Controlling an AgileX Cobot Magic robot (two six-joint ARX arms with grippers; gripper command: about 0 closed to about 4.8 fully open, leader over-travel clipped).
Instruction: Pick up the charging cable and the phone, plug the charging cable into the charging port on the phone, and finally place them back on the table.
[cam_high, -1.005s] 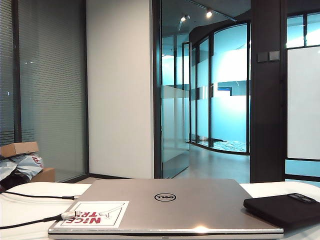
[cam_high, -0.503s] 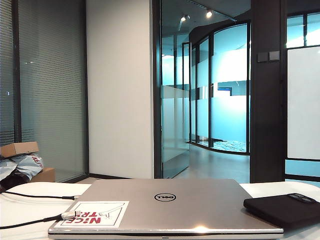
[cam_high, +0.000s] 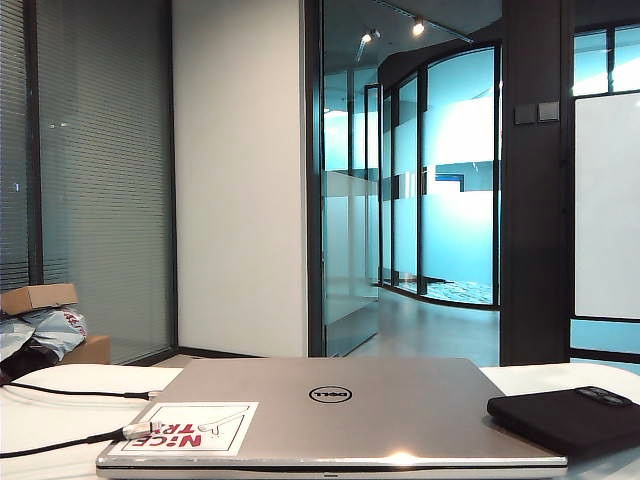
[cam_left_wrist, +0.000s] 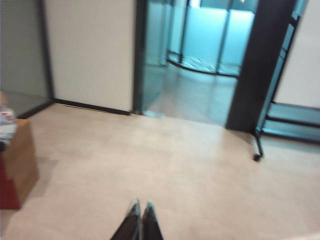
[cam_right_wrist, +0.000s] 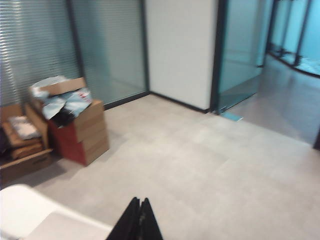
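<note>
On the white table, at about 8 o'clock in the exterior view, the charging cable runs in from the left edge and ends in its silvery plug, which rests on the red-and-white sticker at the near left corner of the closed silver laptop. A second black cord with a dark tip lies just behind it, at roughly 9 o'clock, and is not the one wanted. The laptop fills the 6 o'clock zone. At about 4 o'clock the phone lies flat, its left end overlapping the laptop's right edge, camera bump toward the far right.

Neither arm shows in the exterior view. The left wrist view looks out over the room floor, and the left hand appears as two fingertips pressed together, holding nothing. The right wrist view likewise faces the floor and some cardboard boxes, with the right hand pinched closed and empty.

Judged from this, the task is at its very start: nothing is picked up yet. The next move calls for each hand to spread its fingers and descend, the left toward the cable near its plug, the right toward the phone, gripping it so the charging port stays free.
</note>
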